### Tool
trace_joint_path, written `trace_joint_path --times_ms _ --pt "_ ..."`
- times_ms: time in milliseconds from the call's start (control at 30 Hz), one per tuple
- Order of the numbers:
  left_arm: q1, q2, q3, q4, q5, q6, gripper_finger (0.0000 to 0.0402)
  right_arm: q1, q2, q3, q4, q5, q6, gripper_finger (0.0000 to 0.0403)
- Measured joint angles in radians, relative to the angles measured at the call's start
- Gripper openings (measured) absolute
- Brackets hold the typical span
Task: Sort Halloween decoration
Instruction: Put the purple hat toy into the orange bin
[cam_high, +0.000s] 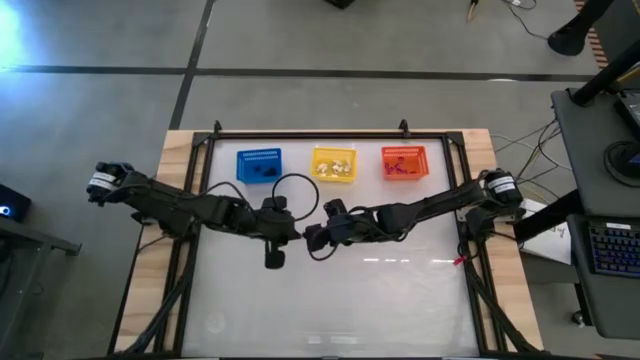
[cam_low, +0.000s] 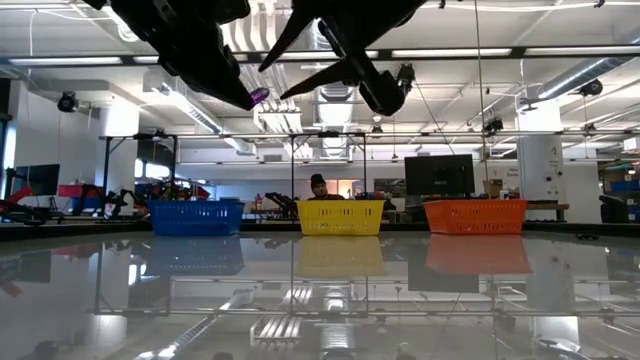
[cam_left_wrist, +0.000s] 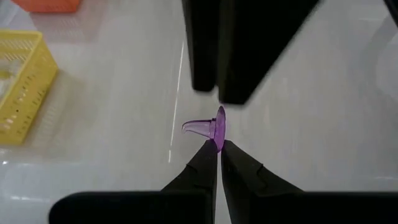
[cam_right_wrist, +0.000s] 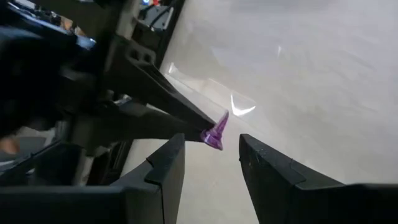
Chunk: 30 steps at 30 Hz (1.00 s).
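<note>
Trinket, purple, hat-shaped, pinched by its brim between the pressed-together fingertips of the left gripper; held in the air above the glass table, near frame centre in the high view; seen as a small purple speck at upper left of centre in the low view, at the tip of the left gripper; same trinket at centre of the right wrist view, just beyond the gap between the right fingers.

Right gripper spread, fingers either side of the trinket but apart from it; facing the left gripper tip to tip at the middle of the high view, right gripper just beside it; in the low view, right gripper reaching in from the top centre, prongs parted.

Three baskets in a row at upper centre of the high view: blue on the left, yellow in the middle with pale bits inside, orange-red on the right; well apart from both grippers.

Person behind the yellow basket in the low view, mostly hidden.
</note>
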<state>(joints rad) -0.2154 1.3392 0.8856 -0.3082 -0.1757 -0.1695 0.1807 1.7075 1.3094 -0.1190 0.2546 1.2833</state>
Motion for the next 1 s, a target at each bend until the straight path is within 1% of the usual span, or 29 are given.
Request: trace_joint_path --times_ms 133,367,600,767,1000 --pt "0.002 0.000 0.000 0.029 0.001 0.005 0.0000 -0.002 0.015 0.000 0.000 -0.001 0.026 0.0141" --pt "0.004 0.000 0.000 0.030 0.001 0.005 0.0000 -0.009 0.017 0.005 0.006 0.000 0.015 0.0143" --pt "0.009 0.000 0.000 0.034 0.001 0.012 0.0000 -0.015 0.017 0.005 0.006 0.008 0.017 0.0134" --pt "0.011 0.000 0.000 0.069 0.001 0.013 0.0000 -0.016 0.017 0.005 0.006 0.008 0.018 0.0132" --pt "0.019 0.000 0.000 0.076 0.002 0.026 0.0000 -0.018 0.017 0.006 0.021 0.010 -0.015 0.0132"
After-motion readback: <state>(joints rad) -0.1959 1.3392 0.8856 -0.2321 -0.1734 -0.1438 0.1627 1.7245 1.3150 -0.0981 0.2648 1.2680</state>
